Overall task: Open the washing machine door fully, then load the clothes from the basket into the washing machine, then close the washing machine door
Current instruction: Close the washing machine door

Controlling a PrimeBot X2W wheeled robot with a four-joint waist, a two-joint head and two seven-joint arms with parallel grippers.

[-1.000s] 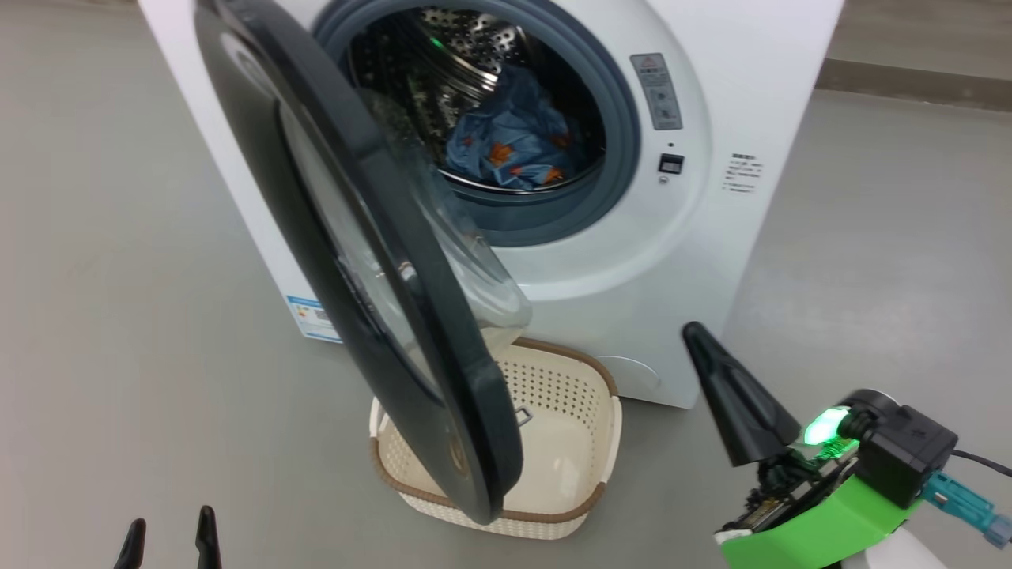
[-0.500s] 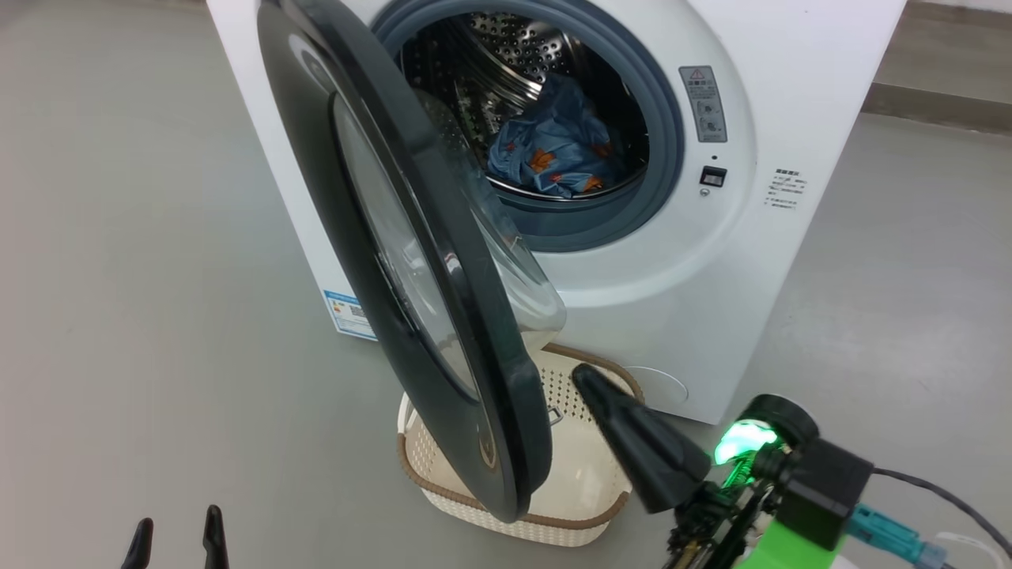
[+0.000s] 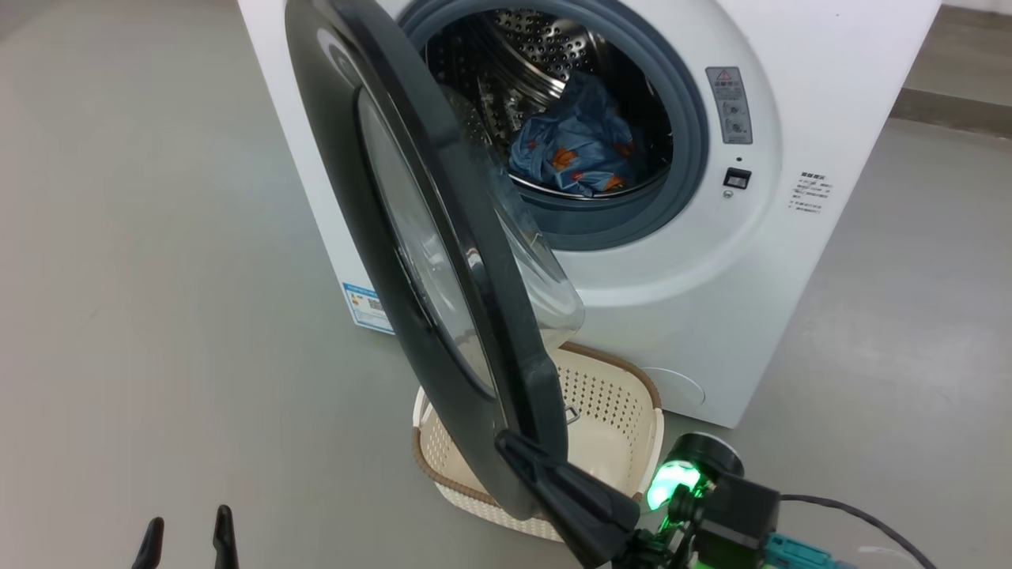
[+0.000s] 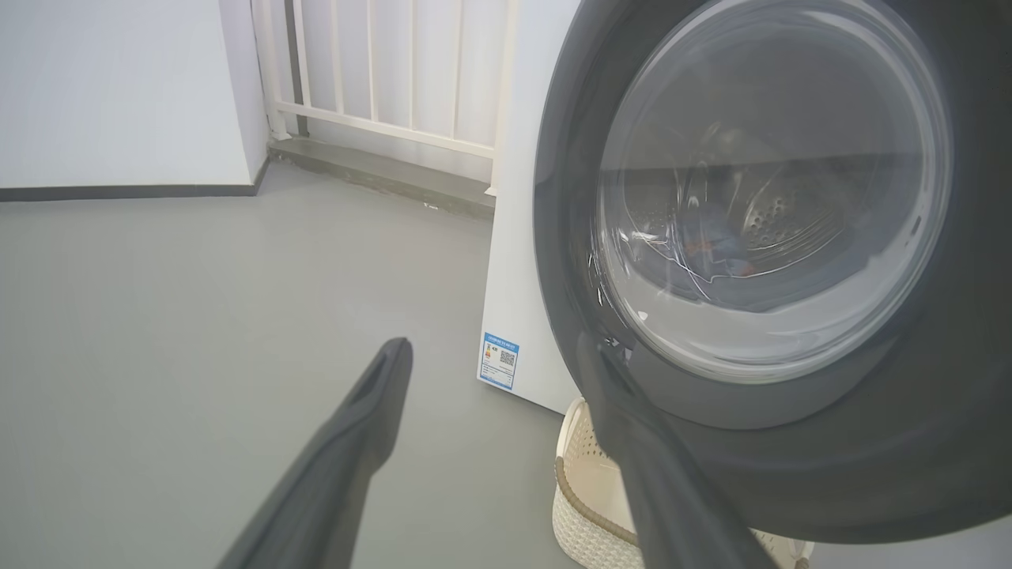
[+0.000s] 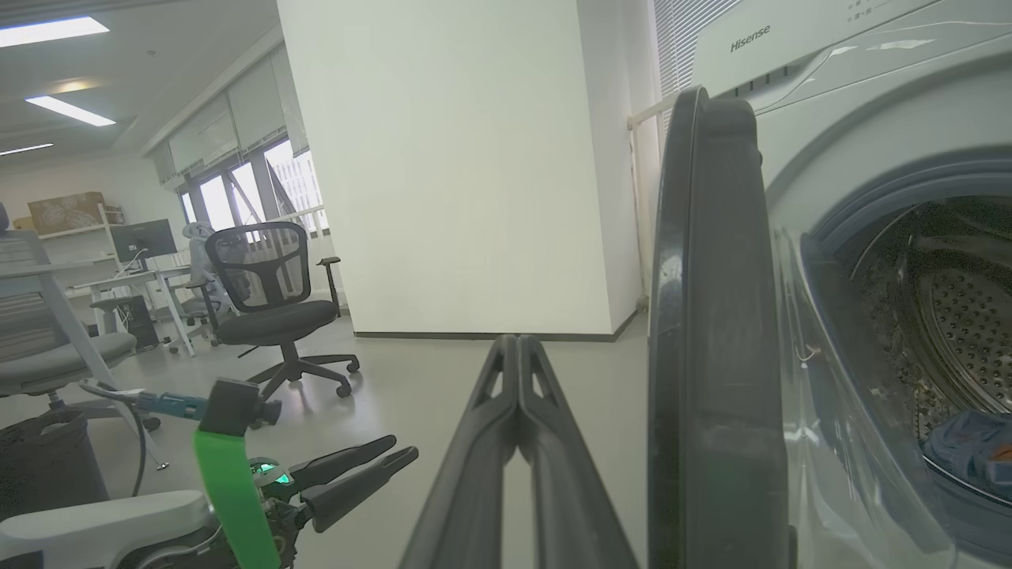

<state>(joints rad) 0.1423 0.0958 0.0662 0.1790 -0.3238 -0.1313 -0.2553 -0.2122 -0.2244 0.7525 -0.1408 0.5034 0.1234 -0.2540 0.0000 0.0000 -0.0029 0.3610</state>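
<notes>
The white washing machine stands with its door swung about halfway out. Light blue clothes with orange prints lie in the steel drum and also show in the right wrist view. Under the door sits the cream basket, with nothing inside that I can see. My right gripper is shut and empty, its tip at the door's lower rim on the outer side; I cannot tell if it touches. In its own view the right gripper lies just left of the door edge. My left gripper hangs open over the floor, left of the door.
A blue label marks the machine's lower left corner. Grey floor stretches to the left of the machine. A white railing stands behind it. Office chairs and desks stand far off beside a white pillar.
The head camera has shifted, sliding the scene to the right. My shut right gripper has swung left, from right of the basket to the door's lower rim. The left gripper stays open.
</notes>
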